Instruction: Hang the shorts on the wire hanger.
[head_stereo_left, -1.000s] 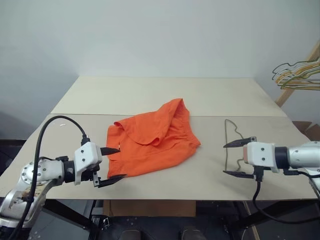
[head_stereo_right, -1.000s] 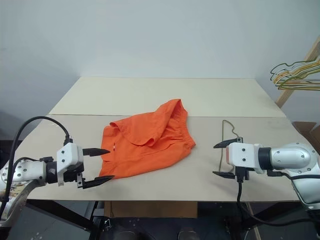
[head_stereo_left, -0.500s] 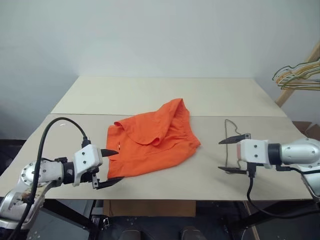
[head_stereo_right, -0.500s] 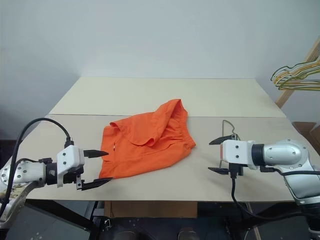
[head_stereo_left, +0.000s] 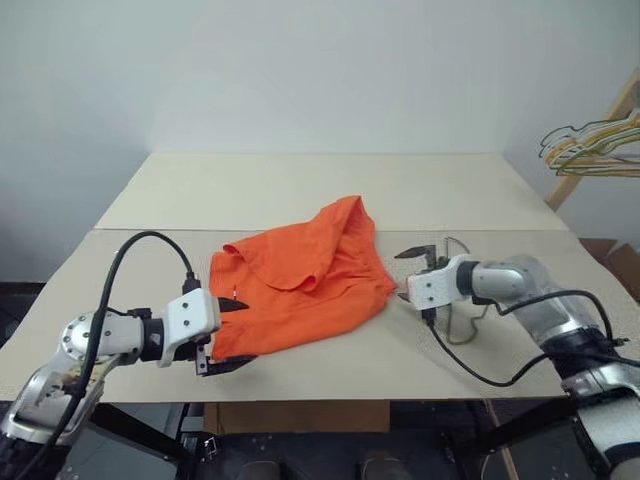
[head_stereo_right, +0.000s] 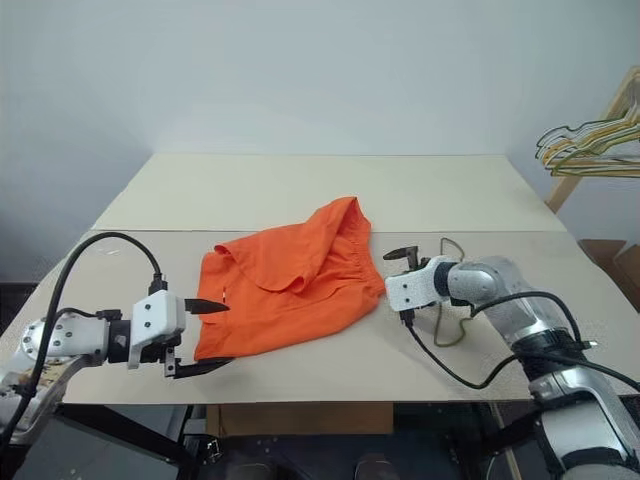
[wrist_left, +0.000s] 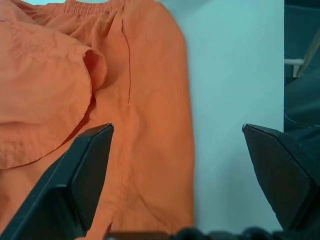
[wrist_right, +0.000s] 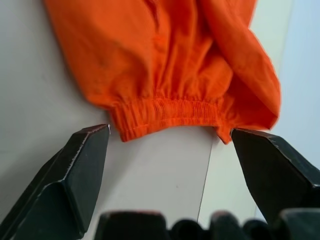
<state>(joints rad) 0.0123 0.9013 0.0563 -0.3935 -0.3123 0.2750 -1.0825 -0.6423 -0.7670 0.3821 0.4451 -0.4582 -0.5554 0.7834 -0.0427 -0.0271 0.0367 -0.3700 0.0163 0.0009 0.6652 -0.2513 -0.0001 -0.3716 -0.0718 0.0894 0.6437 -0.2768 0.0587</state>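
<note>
Orange shorts (head_stereo_left: 300, 275) crumpled on table (head_stereo_left: 330, 185), left gripper (head_stereo_left: 228, 335) wide open at their edge, right gripper (head_stereo_left: 413, 277) (also wide open) near waistband, wire hanger (head_stereo_left: 462, 290) behind.

Soft, even light filled the room, with no hard glare on the pale bench (head_stereo_left: 300, 190) or the grey wall behind it. Shadows were faint and diffuse: a thin dark edge lay under the orange shorts (head_stereo_left: 300, 275) along their near hem. The head views were sharp across most of the frame. In the left wrist view the bench looked cool and bluish, and the black fingers (wrist_left: 75, 180) loomed large and slightly soft. In the right wrist view the fingers (wrist_right: 70, 180) were also blurred, while the waistband's gathers read crisply.
</note>
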